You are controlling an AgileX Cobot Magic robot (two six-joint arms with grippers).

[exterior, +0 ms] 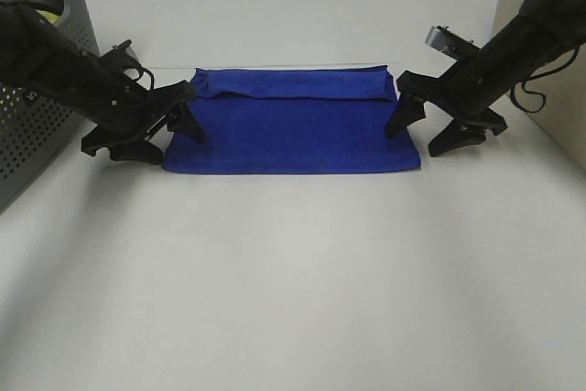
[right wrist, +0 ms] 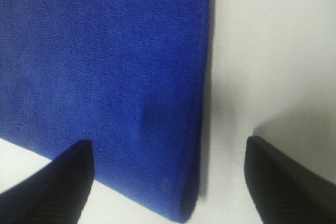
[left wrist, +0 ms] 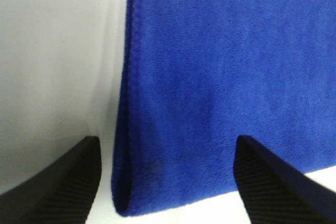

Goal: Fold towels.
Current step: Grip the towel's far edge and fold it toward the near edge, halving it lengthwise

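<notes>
A blue towel [exterior: 291,125] lies folded on the white table, with a rolled fold along its far edge [exterior: 293,84]. My left gripper [exterior: 165,137] is open at the towel's left edge, one finger on each side of that edge, empty. My right gripper [exterior: 430,133] is open at the towel's right edge, also empty. The left wrist view shows the towel's near left corner [left wrist: 210,77] between my black fingertips [left wrist: 63,182]. The right wrist view shows the near right corner [right wrist: 105,77] between the fingertips [right wrist: 283,182].
A grey perforated basket [exterior: 37,89] stands at the far left behind the left arm. A beige box [exterior: 558,98] stands at the right edge behind the right arm. The white table [exterior: 293,281] stretches in front of the towel.
</notes>
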